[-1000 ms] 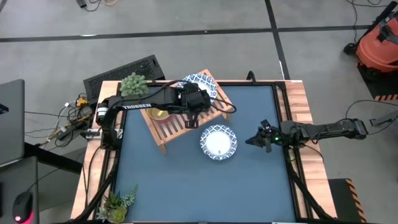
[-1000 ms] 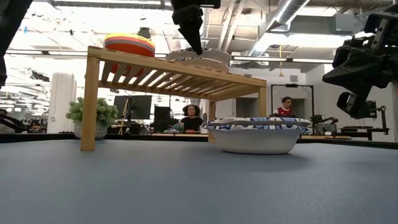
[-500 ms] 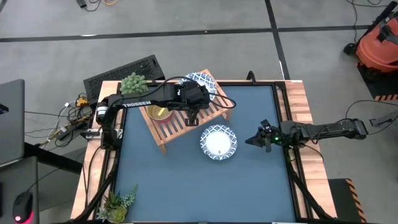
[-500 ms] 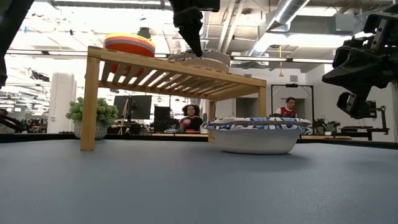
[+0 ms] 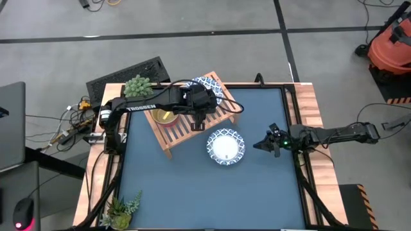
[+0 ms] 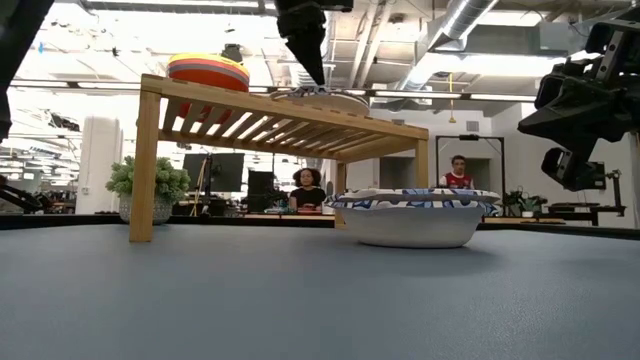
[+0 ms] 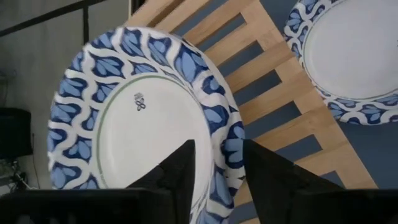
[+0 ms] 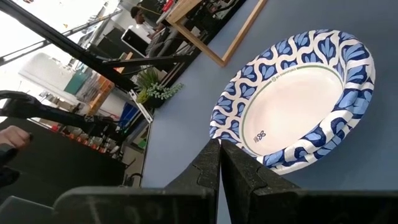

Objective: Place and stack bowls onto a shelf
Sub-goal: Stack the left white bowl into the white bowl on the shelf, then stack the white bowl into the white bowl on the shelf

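Bowls, high view: one patterned white bowl [image 5: 207,84] sits on the shelf [image 5: 186,125] at its upper end, just above frame centre; the stacked small bowls [image 5: 163,117] sit at the shelf's left end, yellow on top; a second patterned white bowl [image 5: 225,146] rests on the blue counter [image 5: 212,192] just in front of the shelf.
Left gripper, high view: the left gripper [image 5: 203,102] hangs over the shelf beside the upper bowl.
Right gripper, high view: the right gripper [image 5: 263,145] waits at mid-right, clear of the counter bowl.
Low view: the shelf bowl lies flat on the slats, the left arm's tip just above its rim; the counter bowl stands right of centre, in front of the shelf's right leg.
Left wrist view: jaws partly open and astride the shelf bowl's rim with a gap either side, so nothing is clamped, I judge.
Right wrist view: jaws closed together and empty, pointing at the counter bowl.
Progress: small bowls stacked, one white bowl placed, one white bowl left to stack.
Room: open counter lies all around the remaining bowl; the shelf bowl sits close to the shelf's far edge, so the left arm should lift straight off.
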Available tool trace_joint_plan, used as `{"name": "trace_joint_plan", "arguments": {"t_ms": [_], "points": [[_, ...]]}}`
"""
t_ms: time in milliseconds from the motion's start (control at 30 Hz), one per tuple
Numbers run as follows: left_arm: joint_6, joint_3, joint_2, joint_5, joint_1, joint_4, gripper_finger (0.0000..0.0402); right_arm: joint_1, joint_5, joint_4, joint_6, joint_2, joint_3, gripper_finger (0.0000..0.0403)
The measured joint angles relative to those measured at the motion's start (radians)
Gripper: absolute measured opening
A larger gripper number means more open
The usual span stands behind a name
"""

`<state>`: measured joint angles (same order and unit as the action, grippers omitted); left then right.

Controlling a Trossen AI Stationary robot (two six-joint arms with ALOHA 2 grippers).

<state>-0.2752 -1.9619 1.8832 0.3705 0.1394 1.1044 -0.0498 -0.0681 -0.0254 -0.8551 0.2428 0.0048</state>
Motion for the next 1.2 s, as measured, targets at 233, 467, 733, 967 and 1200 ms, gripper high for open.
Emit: {"name": "trace_joint_plan", "arguments": {"t_ms": [233,467,733,967,1200], "points": [[0.007,-0.098,0.000,-0.009,-0.021,0.038,0.0144,0.000,0.000,0.000,0.001,0.000,0.000,0.0042],[0.036,-0.203,0.000,-0.189,-0.094,-0.063,0.0146,0.000,-0.001,0.000,0.009,0.000,0.000,0.0042],[0.009,-0.088,-0.001,-0.314,-0.185,-0.243,0.0146,0.000,-0.001,0.000,0.016,0.000,0.000,0.0042],[0.031,0.152,0.000,-0.314,-0.220,-0.353,0.0146,0.000,-0.001,0.000,0.018,0.000,0.000,0.0042],[0.029,0.377,0.000,-0.312,-0.249,-0.553,0.0146,0.000,-0.002,0.000,0.017,0.000,0.000,0.0042]]}}
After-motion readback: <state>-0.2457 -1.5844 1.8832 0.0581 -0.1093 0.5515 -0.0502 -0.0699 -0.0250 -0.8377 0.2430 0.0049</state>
